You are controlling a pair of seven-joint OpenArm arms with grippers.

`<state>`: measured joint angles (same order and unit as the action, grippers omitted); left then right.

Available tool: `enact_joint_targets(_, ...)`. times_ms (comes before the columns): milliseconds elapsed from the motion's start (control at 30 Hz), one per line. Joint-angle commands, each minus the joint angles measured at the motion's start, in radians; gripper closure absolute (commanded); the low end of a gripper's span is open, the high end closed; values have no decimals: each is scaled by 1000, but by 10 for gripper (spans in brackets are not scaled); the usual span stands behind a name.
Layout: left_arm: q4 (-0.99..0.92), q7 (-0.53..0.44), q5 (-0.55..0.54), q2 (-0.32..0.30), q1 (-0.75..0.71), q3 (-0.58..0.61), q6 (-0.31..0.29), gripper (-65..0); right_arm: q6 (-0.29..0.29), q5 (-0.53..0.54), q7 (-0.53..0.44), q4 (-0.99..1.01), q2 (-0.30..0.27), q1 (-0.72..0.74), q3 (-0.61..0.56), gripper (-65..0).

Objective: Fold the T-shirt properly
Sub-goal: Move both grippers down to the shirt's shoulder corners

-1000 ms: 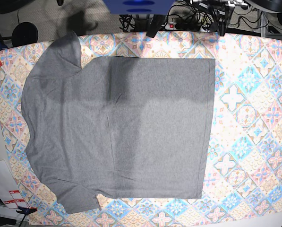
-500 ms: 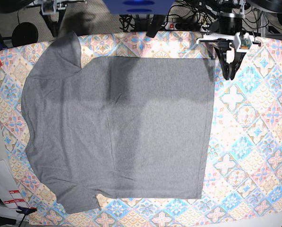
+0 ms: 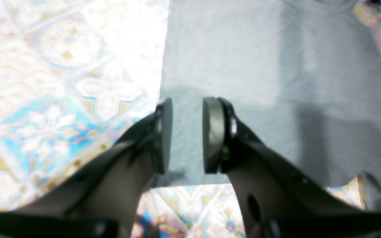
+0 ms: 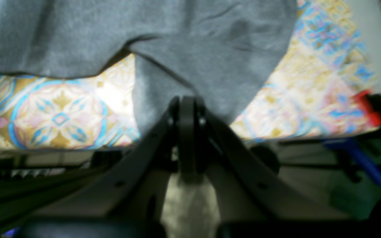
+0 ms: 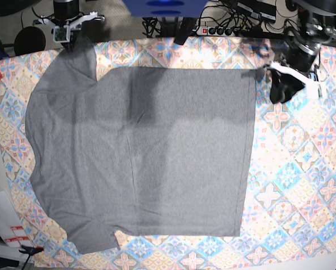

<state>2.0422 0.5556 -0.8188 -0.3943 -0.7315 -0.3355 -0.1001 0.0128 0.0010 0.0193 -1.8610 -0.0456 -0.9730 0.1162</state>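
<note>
Both grippers shifted: left gripper (image 3: pixel 186 135) parted, right gripper (image 4: pixel 187 109) closed, one T-shirt (image 5: pixel 145 152)

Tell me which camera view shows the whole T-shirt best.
The base view: the T-shirt lies flat on the patterned cloth with body and both sleeves visible. The left wrist view shows much of the body and a hem corner beneath the open left gripper. The right wrist view shows one sleeve above the shut right gripper.
</note>
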Motion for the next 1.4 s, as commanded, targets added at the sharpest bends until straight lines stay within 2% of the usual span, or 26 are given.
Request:
enact_joint_targets(0,13,57,-30,-15,8,-26,-3,-154,-9,1,-11,-18,-7,-10,4,0)
enact_joint_targets(133,-19,263,-41,-16,103,-46,-3,-153,-9,1,26,-18,-24,7,-2,-17)
enact_joint_targets(233,-64,357,-41,-16,134,-46,-3,-153,-9,1,32,-18,-24,9,-2,-88)
enact_joint_targets(333,-125,409,-43,-19,155,-47,-3,-153,-7,1,32,-18,-24,9,0,-179)
enact_joint_targets(433,-206,421,-41,-22,165,-41,-5,-153,-7,1,26,-18,-24,9,0,-241)
enact_joint_targets(533,-306,418,-33,-22,197,-40,-7,-154,-7,1,24,-18,-24,13,1,-250)
enact_joint_targets(767,-472,421,86,-15,286,-27,-186,-154,-7,1,31,-16,-24,30,0,-254)
enact_joint_targets(933,-625,419,120,-15,366,79,-278,-154,-7,1,31,-16,-26,30,0,-255)
enact_joint_targets(1267,-688,416,125,13,438,183,-375,-154,-7,1,24,-16,-26,29,7,-255)
enact_joint_targets(1367,-690,416,118,15,442,209,-376,-154,-7,6,31,-9,-26,32,10,-256)
